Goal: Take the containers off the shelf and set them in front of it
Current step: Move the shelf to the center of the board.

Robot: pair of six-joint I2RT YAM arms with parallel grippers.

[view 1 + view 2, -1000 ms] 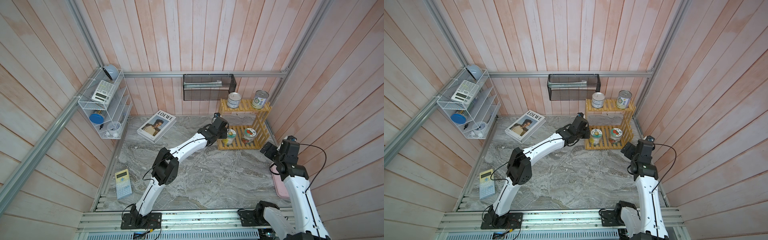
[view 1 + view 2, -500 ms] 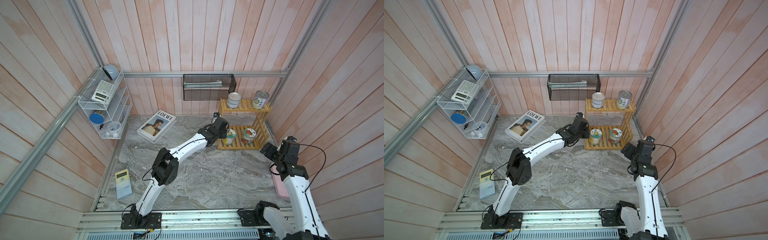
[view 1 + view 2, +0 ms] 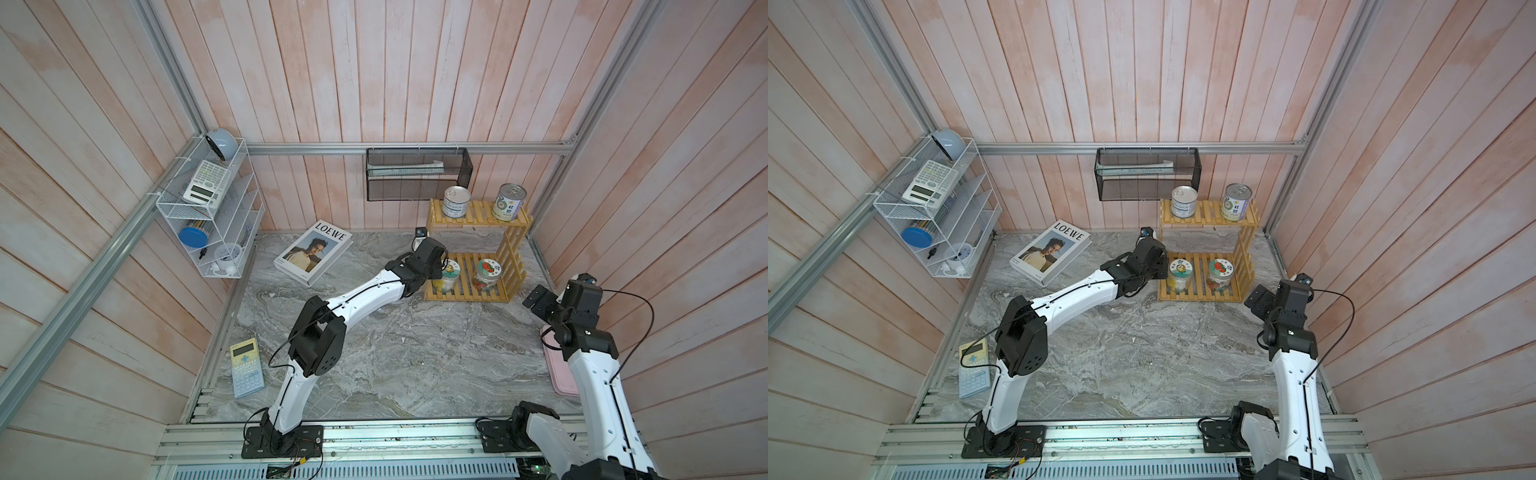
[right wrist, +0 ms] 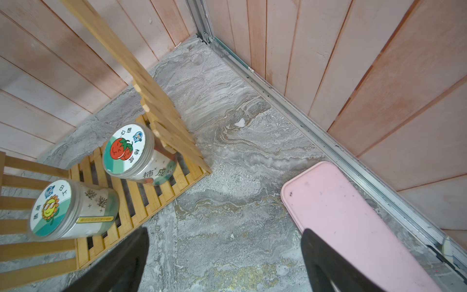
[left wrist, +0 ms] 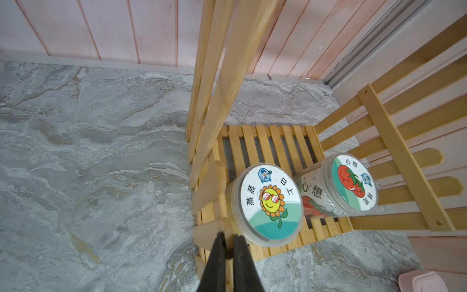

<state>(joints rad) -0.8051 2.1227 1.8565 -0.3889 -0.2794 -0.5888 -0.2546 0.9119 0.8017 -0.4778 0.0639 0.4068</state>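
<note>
The tan slatted shelf [image 3: 478,218] stands in the back right corner. Its top tier carries two silver cans [image 3: 456,201] [image 3: 509,202]. On the bottom tier stand the flower-lid jar [image 5: 271,199] and the tomato-lid jar [image 5: 353,184], side by side. My left gripper [image 5: 228,233] is at the shelf's front left corner, right beside the flower jar. It is shut, with a thin wooden side slat between its fingers. My right gripper [image 4: 225,230] hangs wide open and empty over the marble floor, off the shelf's front right corner, apart from the tomato jar [image 4: 126,149].
A pink tray [image 4: 353,215] lies along the right wall beside my right gripper. A book [image 3: 313,257] lies left of the shelf and a calculator [image 3: 247,368] at the front left. A black mesh basket [image 3: 417,174] and a white wire rack [image 3: 208,224] hang on the walls.
The left gripper's fingers have closed at the shelf's left front corner. The left arm and the shelf with its containers have moved slightly left; the right arm has barely moved.
</note>
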